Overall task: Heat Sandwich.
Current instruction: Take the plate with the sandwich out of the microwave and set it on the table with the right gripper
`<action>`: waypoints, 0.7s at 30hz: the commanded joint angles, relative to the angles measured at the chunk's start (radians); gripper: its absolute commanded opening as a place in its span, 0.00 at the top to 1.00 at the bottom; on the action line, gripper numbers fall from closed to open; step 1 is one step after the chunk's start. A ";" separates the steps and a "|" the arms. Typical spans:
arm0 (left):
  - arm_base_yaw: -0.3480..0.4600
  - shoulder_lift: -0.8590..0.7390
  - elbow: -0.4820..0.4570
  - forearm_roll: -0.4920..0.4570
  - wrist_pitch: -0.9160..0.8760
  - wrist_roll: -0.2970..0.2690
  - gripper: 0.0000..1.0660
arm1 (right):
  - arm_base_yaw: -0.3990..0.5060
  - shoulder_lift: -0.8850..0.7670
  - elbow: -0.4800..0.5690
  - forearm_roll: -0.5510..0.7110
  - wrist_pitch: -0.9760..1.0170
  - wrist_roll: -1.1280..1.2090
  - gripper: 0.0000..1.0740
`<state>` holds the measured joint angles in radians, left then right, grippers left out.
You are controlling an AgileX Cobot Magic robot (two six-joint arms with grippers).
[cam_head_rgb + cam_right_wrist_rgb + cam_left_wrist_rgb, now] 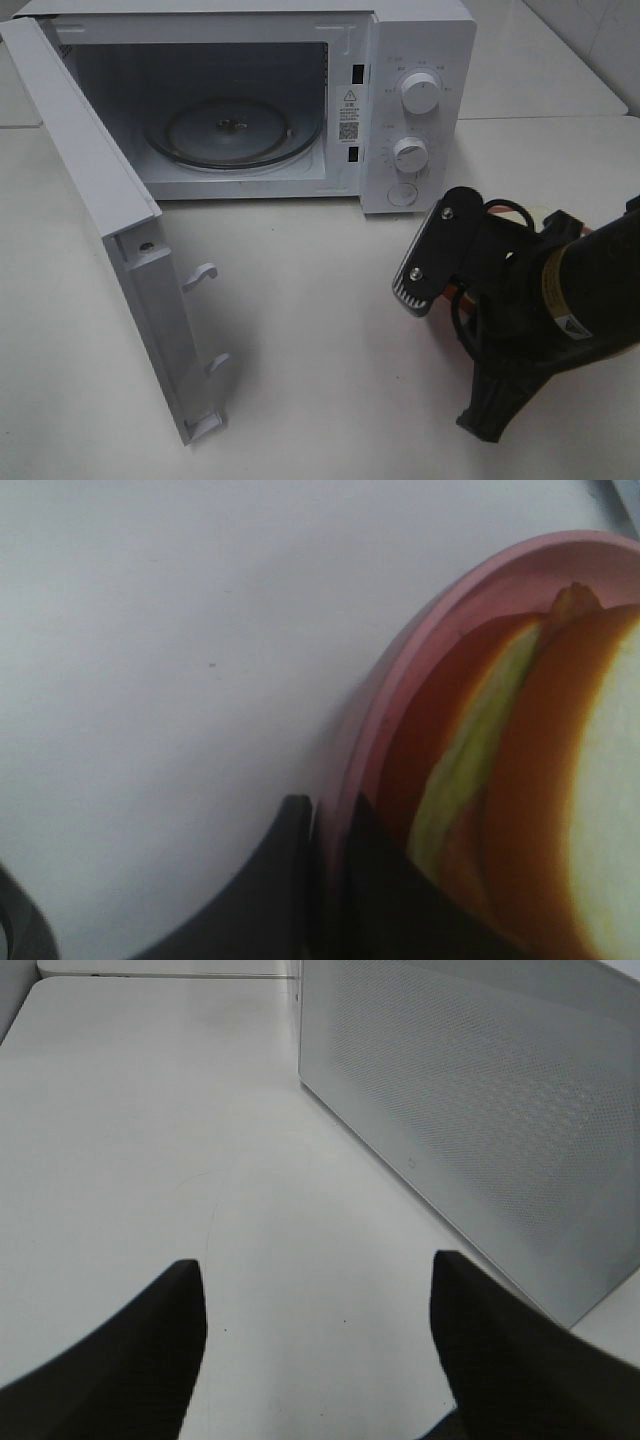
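Sandwich (560,780) sits right by the right end effector (328,808). It lies on the pink plate (420,650) just past the inner finger, white bread with brown crust and a pale yellow-green filling (470,750) poking out along the edge. That end effector is pressed nearly together and pinches the plate's raised rim. One dark finger (270,880) is outside the rim over the white table (150,630), and the other is inside it, close to the sandwich. Whether that inner finger touches the bread cannot be told. In the high view the right arm (560,290) covers plate and sandwich almost wholly, low over the table in front of the microwave (430,40), on its control side.

The left end effector (318,1265) is spread wide and grips nothing, with the table beneath and ahead of it. Ahead and to one side, apart from its fingers, runs a dotted white panel (480,1090) of the microwave. Whether it is the door's outer face or the casing cannot be told.

Farther from the right end effector, the microwave's door (90,190) stands swung open on the side away from that arm. The glass turntable (235,130) lies inside the cavity. Two round white knobs (419,94) sit one above the other on the panel nearest the right end effector.
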<state>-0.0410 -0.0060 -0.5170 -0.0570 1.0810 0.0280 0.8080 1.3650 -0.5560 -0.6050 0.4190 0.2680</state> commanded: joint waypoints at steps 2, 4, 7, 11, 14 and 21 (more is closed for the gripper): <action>0.003 -0.005 0.003 -0.010 -0.011 -0.002 0.42 | -0.004 -0.016 -0.005 -0.226 0.082 0.403 1.00; 0.003 -0.005 0.003 -0.010 -0.011 -0.002 0.42 | -0.004 -0.016 -0.005 -0.249 0.104 0.464 1.00; 0.003 -0.005 0.003 -0.010 -0.011 -0.002 0.42 | -0.004 -0.016 -0.005 -0.294 0.151 0.608 1.00; 0.003 -0.005 0.003 -0.010 -0.011 -0.002 0.42 | -0.004 -0.016 -0.006 -0.325 0.231 0.779 1.00; 0.003 -0.005 0.003 -0.010 -0.011 -0.002 0.42 | -0.004 -0.016 -0.006 -0.325 0.256 0.819 1.00; 0.003 -0.005 0.003 -0.010 -0.011 -0.002 0.42 | -0.018 -0.016 -0.006 -0.336 0.263 0.844 1.00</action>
<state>-0.0410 -0.0060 -0.5170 -0.0570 1.0810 0.0280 0.7910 1.3570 -0.5560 -0.8970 0.6550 1.1030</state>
